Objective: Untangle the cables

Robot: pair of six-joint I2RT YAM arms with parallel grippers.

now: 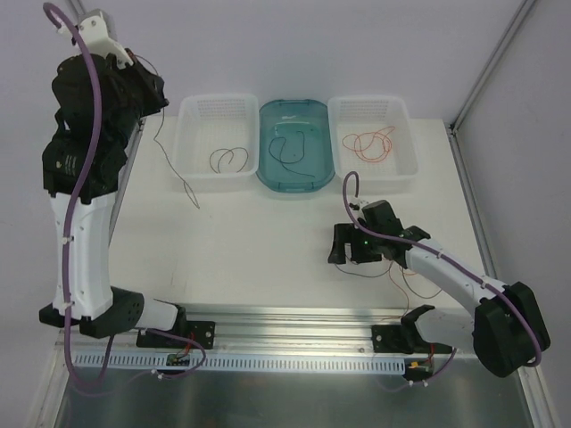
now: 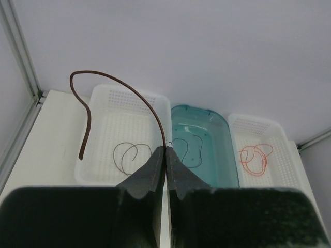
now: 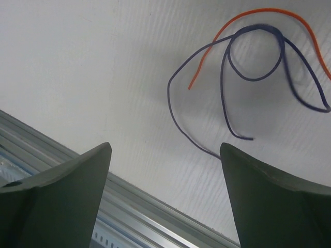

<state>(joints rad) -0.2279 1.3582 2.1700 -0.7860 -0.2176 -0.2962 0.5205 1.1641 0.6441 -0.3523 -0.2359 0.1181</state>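
Observation:
My left gripper (image 1: 156, 95) is raised high at the back left, shut on a dark brown cable (image 1: 178, 174) that hangs down toward the table. In the left wrist view that cable (image 2: 119, 82) arcs up out of the closed fingertips (image 2: 166, 148). My right gripper (image 1: 350, 252) sits low over the table, open (image 3: 165, 147), with nothing between its fingers. Just beyond it lie a looped blue-black cable (image 3: 225, 77) and a red-orange cable (image 3: 248, 15), crossing each other. The blue-black one runs close to the right fingertip (image 3: 230, 155). Under the right arm these cables (image 1: 385, 267) show only faintly.
Three bins line the back: a white basket (image 1: 192, 111) with a brown cable (image 1: 227, 159), a teal bin (image 1: 268, 169) with a dark cable (image 1: 290, 147), and a white basket (image 1: 406, 116) with red-orange cables (image 1: 370, 144). An aluminium rail (image 1: 294, 316) runs along the near edge.

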